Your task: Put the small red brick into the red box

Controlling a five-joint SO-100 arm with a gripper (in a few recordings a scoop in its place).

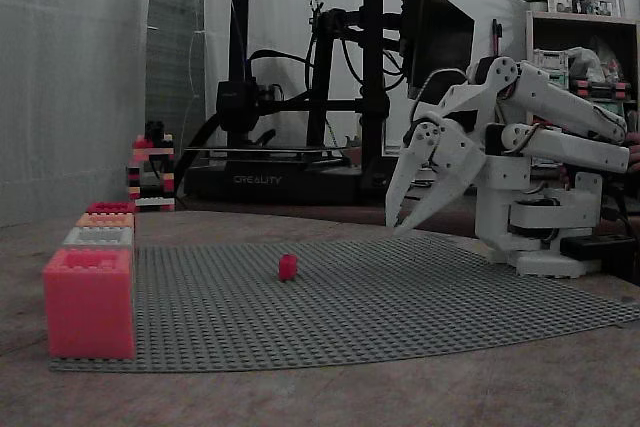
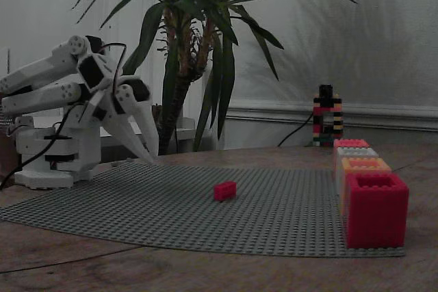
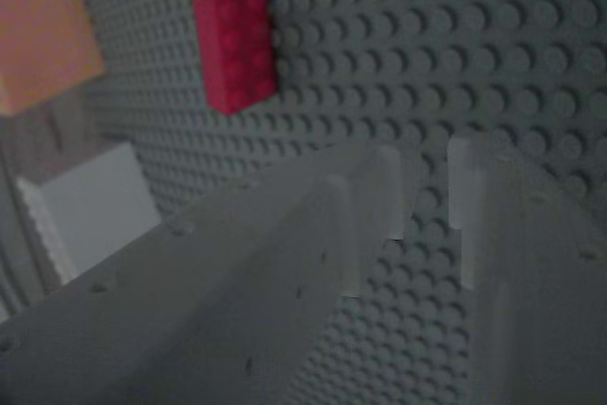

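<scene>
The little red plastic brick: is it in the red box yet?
Out. The small red plastic brick lies on the grey studded baseplate, apart from the red box.

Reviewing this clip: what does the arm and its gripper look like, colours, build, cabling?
The arm is white plastic with black motor blocks at the joints and a white base. The gripper has two long, tapering white fingers with small holes. Black cables loop over the arm and trail from its base.

small red brick lies on grey studded baseplate, mid-mat | gripper hangs above mat's left part, fingers slightly parted, empty, well apart from brick | red box at right edge, nearest of box row
</scene>
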